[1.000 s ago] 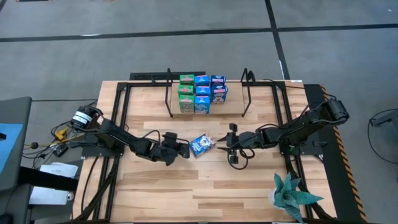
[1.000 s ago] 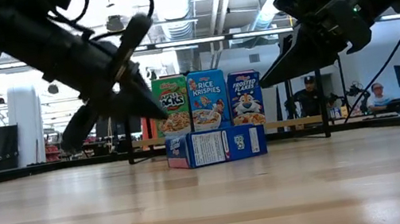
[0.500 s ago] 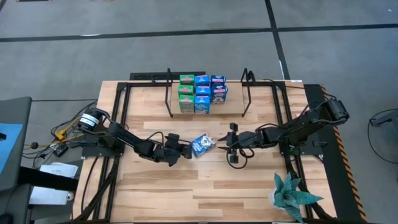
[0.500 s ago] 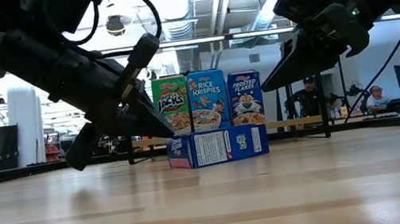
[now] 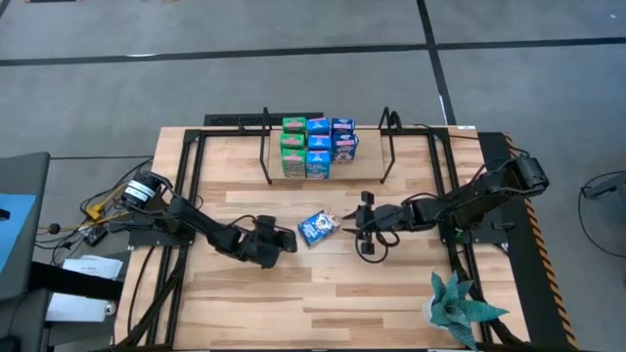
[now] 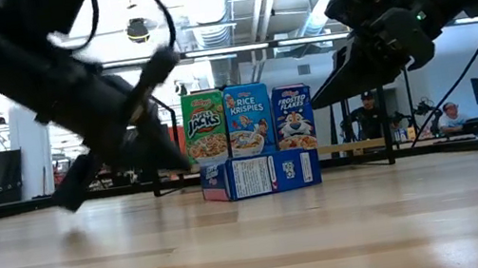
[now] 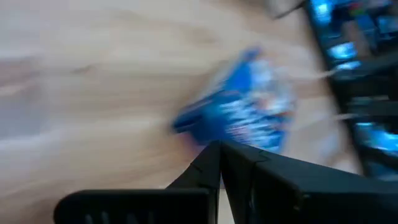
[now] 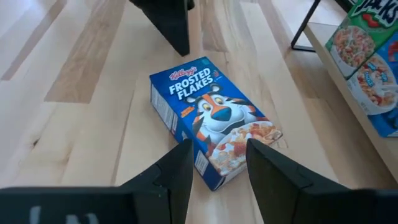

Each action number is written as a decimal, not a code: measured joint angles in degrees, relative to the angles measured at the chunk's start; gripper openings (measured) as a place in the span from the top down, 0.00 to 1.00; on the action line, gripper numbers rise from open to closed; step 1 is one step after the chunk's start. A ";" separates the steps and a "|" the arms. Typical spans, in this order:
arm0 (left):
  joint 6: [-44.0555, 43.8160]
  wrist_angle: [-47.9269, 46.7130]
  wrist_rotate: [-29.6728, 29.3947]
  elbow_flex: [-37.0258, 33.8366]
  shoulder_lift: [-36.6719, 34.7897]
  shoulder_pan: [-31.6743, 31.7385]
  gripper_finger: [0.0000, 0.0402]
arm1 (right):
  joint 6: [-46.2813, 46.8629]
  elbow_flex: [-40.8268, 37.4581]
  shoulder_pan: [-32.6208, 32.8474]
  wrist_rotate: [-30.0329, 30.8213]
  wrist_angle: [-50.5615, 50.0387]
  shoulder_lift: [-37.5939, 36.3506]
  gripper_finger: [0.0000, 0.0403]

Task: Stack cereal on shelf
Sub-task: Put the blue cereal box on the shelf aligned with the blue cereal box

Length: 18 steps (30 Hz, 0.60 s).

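A: What print could be read?

B: On the shelf, left to right in the low view: a green box reading "JACKS", its upper letters too small to read clearly; a light blue box reading "RICE KRISPIES"; a dark blue box reading "FROSTED FLAKES". The loose box lying flat on the table read "Kellogg's FROSTED FLAKES" with a tiger and a bowl of flakes; its side panel print was too small to read.

A: What did the shelf hold?

B: From above, the cereal stood in three columns, green, light blue, dark blue, in more than one row, between the black wire uprights at twelve o'clock on the table. How many rows deep, I could not tell.

A: And the pincers?

B: The left gripper lay low at about nine o'clock from the loose box, near but apart, fingers pressed together, holding nothing. Its wrist view was smeared; only a blue shape showed beyond the fingers. The right gripper sat at three o'clock of the box, fingers spread, their tips just beside the box's near end, not pinching it.

A: Anything else?

B: A green plant at the table's five o'clock corner, and people seated far behind, indistinct.
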 joint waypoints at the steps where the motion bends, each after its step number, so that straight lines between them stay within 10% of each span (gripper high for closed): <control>1: 2.40 2.16 -0.65 0.00 -0.54 0.00 1.00 | -0.02 0.00 0.00 0.00 0.01 0.00 0.57; 18: 10.49 2.52 7.32 0.12 -0.41 8.13 1.00 | -0.02 0.00 0.00 0.00 -0.91 0.00 0.57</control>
